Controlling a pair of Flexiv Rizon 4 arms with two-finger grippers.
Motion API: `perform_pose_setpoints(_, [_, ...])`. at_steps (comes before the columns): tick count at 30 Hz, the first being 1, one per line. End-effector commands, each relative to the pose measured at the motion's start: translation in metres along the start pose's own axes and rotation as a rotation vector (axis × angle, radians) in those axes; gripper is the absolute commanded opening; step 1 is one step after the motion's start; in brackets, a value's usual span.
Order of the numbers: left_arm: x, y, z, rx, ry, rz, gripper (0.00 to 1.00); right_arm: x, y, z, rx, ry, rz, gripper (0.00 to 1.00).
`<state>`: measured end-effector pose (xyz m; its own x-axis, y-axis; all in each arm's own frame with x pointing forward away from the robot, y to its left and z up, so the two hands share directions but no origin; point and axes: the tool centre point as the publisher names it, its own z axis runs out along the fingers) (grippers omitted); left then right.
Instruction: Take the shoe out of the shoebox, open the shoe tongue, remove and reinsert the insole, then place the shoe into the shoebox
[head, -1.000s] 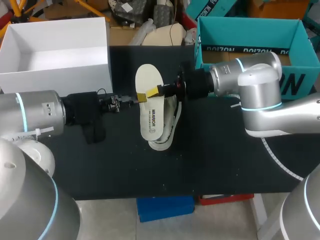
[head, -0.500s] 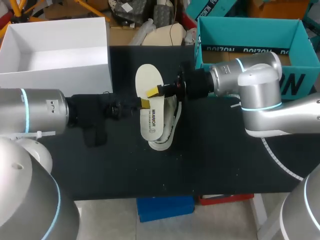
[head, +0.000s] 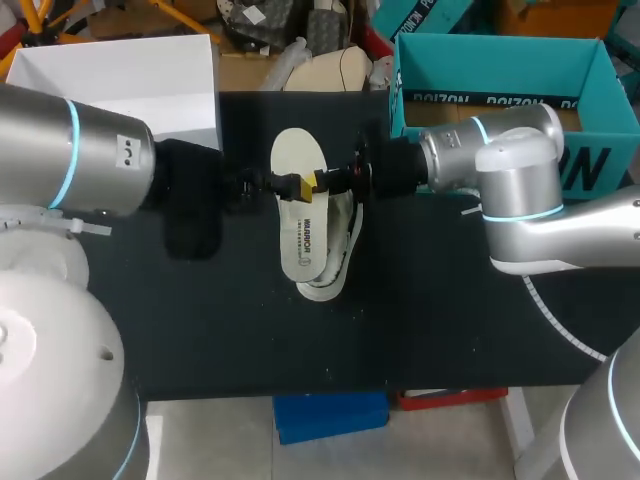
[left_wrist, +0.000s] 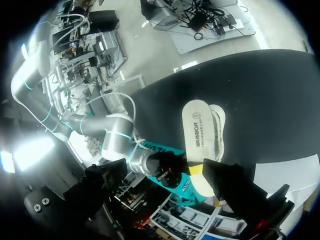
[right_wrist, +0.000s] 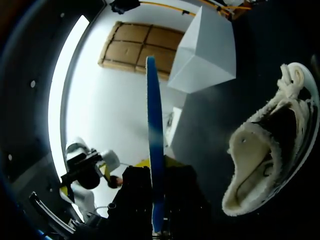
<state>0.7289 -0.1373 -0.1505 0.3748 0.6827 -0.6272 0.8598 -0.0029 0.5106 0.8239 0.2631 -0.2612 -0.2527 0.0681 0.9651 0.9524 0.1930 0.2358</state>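
1. Left arm (head: 90, 150): silver-grey cylindrical casing, light-blue ring band, small black marking, white cable tie below; black wrist section.
2. Right arm (head: 520, 190): silver-grey rounded joints, light-blue rings, black wrist section.
3. Left gripper (head: 288, 186): black body, yellow tips.
4. Right gripper (head: 320, 181): black body, yellow tips.

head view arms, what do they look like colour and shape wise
The left arm and right arm are thick silver-grey tubes with rounded joints, each with a thin cyan ring. Both narrow into black wrist sections. The left tool and right tool are black with yellow tips.
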Motion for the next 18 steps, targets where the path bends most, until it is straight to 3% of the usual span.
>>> perform_pose_setpoints(1, [0.000, -0.002, -0.002, 0.071, 0.252, 0.016, 1.00, -0.001, 0.001, 0.001, 0.001, 0.001, 0.001, 0.00])
perform_pose_setpoints(11, [0.011, -0.008, 0.003, 0.111, 0.350, -0.085, 1.00, -0.001, 0.001, 0.001, 0.001, 0.001, 0.001, 0.00])
perform_pose_setpoints(18, [0.018, -0.012, 0.019, 0.147, 0.528, -0.083, 1.00, -0.001, 0.001, 0.001, 0.001, 0.001, 0.001, 0.00])
